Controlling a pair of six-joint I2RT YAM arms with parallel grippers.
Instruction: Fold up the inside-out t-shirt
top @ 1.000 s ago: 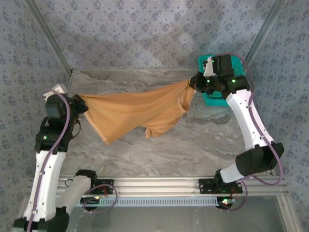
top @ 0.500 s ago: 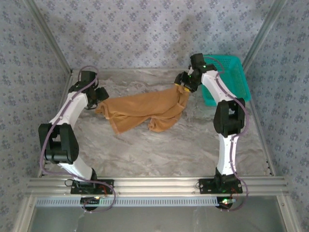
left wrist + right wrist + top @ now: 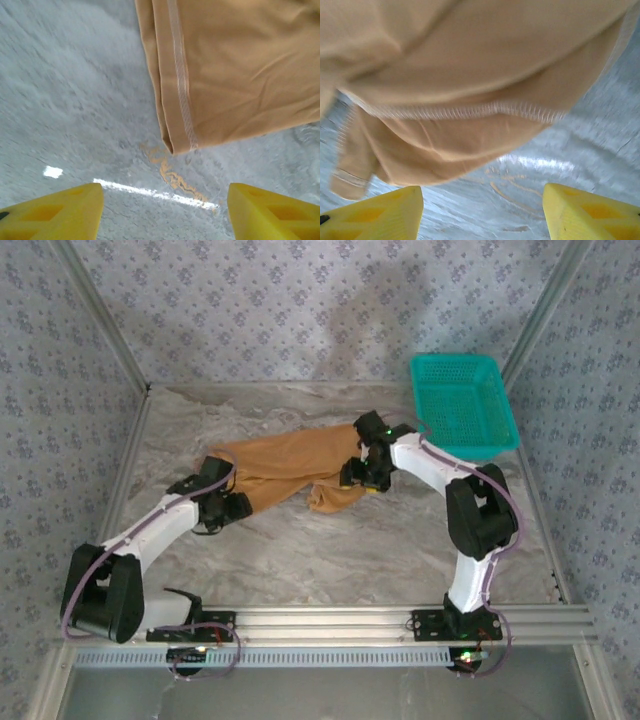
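The inside-out t-shirt [image 3: 290,468], one caramel garment, lies slack and bunched on the worktop [image 3: 350,550] in the upper middle of the overhead frame, doubled over itself with a sleeve lump at its lower right. It is not yet flat or squared, so the folding proper looks barely begun. In the left wrist view a doubled hem corner of the cloth [image 3: 235,75] sits at the upper right, its stitched seam facing up, which fits a shirt worn wrong side out. The right wrist view shows a raw overlock edge across the cloth [image 3: 470,75]. The left end effector [image 3: 228,506] sits at the shirt's lower-left corner, its two yellow fingers [image 3: 55,210] spread apart over bare marble and gripping nothing. The right end effector [image 3: 355,475] is at the opposite end, fingers [image 3: 590,210] likewise parted and empty. Two arms flanking one garment suggests each is placed to take a fresh corner. One teal basket [image 3: 455,358] stands well apart at the upper right.
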